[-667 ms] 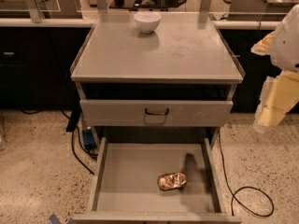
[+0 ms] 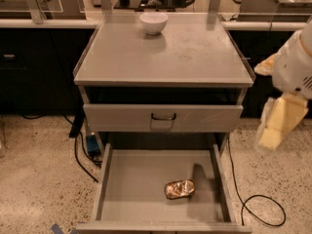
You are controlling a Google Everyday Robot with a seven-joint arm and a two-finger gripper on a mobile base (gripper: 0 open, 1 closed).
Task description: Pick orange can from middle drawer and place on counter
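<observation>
dim — overhead light | gripper point(image 2: 276, 125) right edge — cut off by frame | middle drawer point(image 2: 136, 184) shadowed

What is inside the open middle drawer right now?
Only the can, lying on its side right of centre on the drawer floor. The drawer's rear is hidden in shadow under the drawer front above. The gripper hangs outside, off to the right.

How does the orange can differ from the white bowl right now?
The orange can lies on its side in the open middle drawer; the white bowl stands upright at the back of the counter. The can is shiny copper, the bowl plain white. Neither is held: the hand hangs right of the cabinet.
</observation>
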